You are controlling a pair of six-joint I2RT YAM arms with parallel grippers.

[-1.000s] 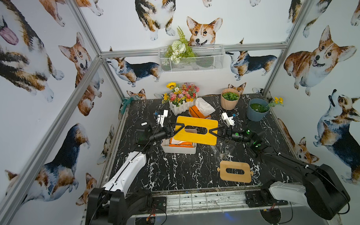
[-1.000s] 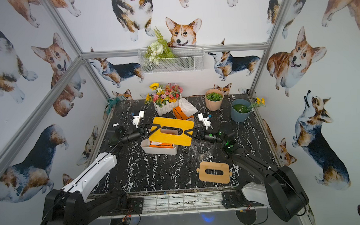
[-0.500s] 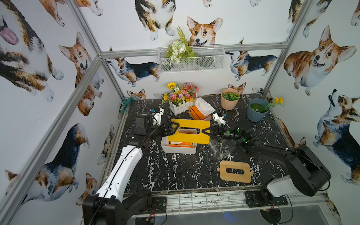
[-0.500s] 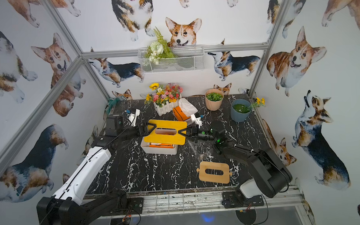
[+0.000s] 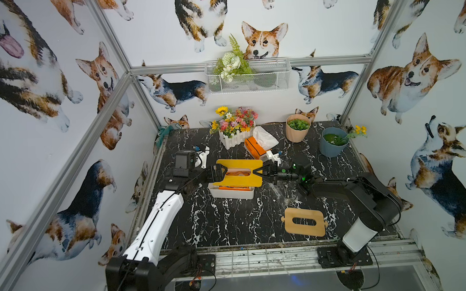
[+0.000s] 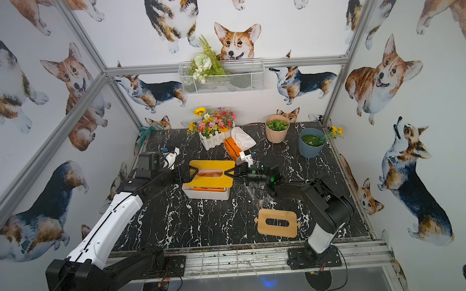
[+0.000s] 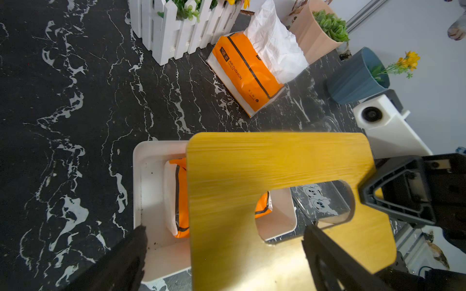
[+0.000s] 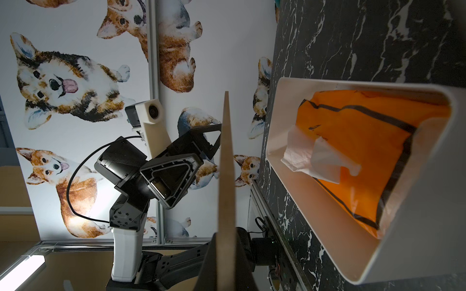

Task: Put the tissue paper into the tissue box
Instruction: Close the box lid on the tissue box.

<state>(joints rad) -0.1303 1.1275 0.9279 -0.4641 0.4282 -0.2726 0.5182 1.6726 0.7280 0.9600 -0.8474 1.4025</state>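
The orange tissue pack [image 8: 365, 151] is seen lying inside the white tissue box [image 5: 231, 194], which is set on the tabletop [image 5: 229, 226]. 1 white sheet [image 8: 312, 156] is pulled up from the pack. A yellow lid [image 5: 239, 164] is held just above the box, apart from its rim, and is clamped at 1 end by the right claw [image 5: 257, 173]. The left claw [image 5: 219, 173] is spread wide at the opposite end and nothing is gripped by it. A 2nd, wooden lid [image 5: 290, 224] is laid flat nearer the front edge.
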